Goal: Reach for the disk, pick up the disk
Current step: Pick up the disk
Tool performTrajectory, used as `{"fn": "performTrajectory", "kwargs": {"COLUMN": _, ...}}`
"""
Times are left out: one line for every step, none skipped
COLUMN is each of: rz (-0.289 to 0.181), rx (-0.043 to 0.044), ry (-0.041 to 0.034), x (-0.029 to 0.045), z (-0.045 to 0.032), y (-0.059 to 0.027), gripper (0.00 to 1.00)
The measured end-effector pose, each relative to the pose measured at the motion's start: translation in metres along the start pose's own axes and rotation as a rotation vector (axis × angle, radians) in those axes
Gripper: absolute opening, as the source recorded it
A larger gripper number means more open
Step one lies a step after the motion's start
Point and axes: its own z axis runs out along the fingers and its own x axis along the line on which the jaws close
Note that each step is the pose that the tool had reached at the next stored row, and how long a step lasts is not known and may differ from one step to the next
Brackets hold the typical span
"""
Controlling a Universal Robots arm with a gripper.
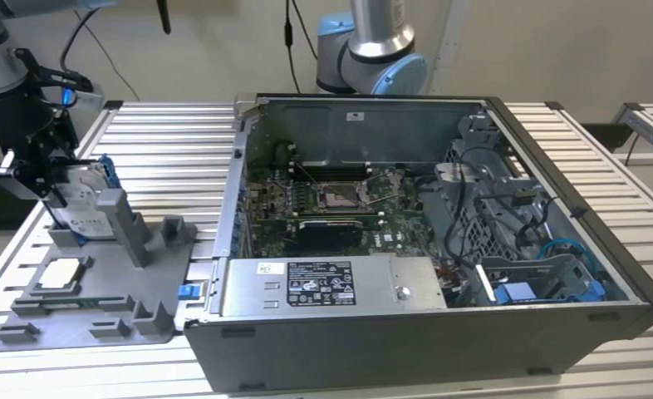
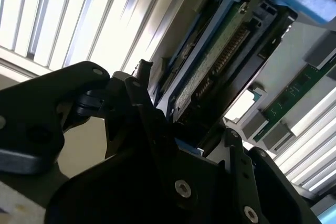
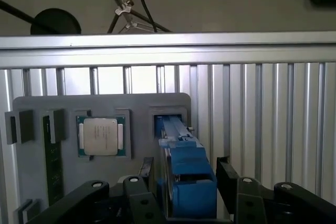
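Disk (image 1: pixel 81 199) stands on edge in a slot of the grey holder plate (image 1: pixel 105 299), at the exterior view's left, beside the open computer case (image 1: pixel 415 349) on the slatted table (image 1: pixel 160 150). The gripper (image 3: pixel 186 169) straddles the disk with its fingers (image 3: pixel 226 174) apart, one beside each broad face. A square chip (image 3: pixel 101 136) lies in the plate nearby.

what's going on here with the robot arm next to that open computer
The robot arm has brought its hand down onto the disk, which stands on edge in a slot of the grey holder tray beside the open computer case. The disk looks seated in its slot, not yet lifted.
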Motion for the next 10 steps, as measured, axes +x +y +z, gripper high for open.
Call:
{"fn": "performTrajectory", "kwargs": {"rz": -0.002, "rx": 0.0001, "ry": -0.0001, "x": 0.0000, "z": 0.0001, "y": 0.0001, "gripper": 1.00}}
{"fn": "performTrajectory", "kwargs": {"rz": -0.004, "rx": 0.0001, "ry": -0.0001, "x": 0.0000, "z": 0.0002, "y": 0.0002, "gripper": 1.00}}
{"fn": "performTrajectory", "kwargs": {"rz": -0.007, "rx": 0.0000, "ry": -0.0002, "x": 0.0000, "z": 0.0003, "y": 0.0004, "gripper": 1.00}}
{"fn": "performTrajectory", "kwargs": {"rz": -0.009, "rx": -0.0001, "ry": -0.0002, "x": 0.0000, "z": 0.0003, "y": 0.0005, "gripper": 1.00}}
{"fn": "performTrajectory", "kwargs": {"rz": -0.011, "rx": -0.0003, "ry": -0.0001, "x": 0.0000, "z": 0.0003, "y": 0.0007, "gripper": 0.00}}
{"fn": "performTrajectory", "kwargs": {"rz": -0.012, "rx": -0.0004, "ry": -0.0001, "x": 0.0000, "z": 0.0003, "y": 0.0008, "gripper": 0.00}}
{"fn": "performTrajectory", "kwargs": {"rz": -0.012, "rx": -0.0004, "ry": -0.0001, "x": 0.0000, "z": 0.0003, "y": 0.0008, "gripper": 0.00}}
{"fn": "performTrajectory", "kwargs": {"rz": -0.013, "rx": -0.0006, "ry": 0.0001, "x": 0.0001, "z": 0.0002, "y": 0.0008, "gripper": 0.00}}
{"fn": "performTrajectory", "kwargs": {"rz": -0.013, "rx": -0.0005, "ry": 0.0000, "x": 0.0000, "z": 0.0003, "y": 0.0008, "gripper": 0.00}}
{"fn": "performTrajectory", "kwargs": {"rz": -0.013, "rx": -0.0004, "ry": -0.0001, "x": 0.0000, "z": 0.0003, "y": 0.0008, "gripper": 0.00}}
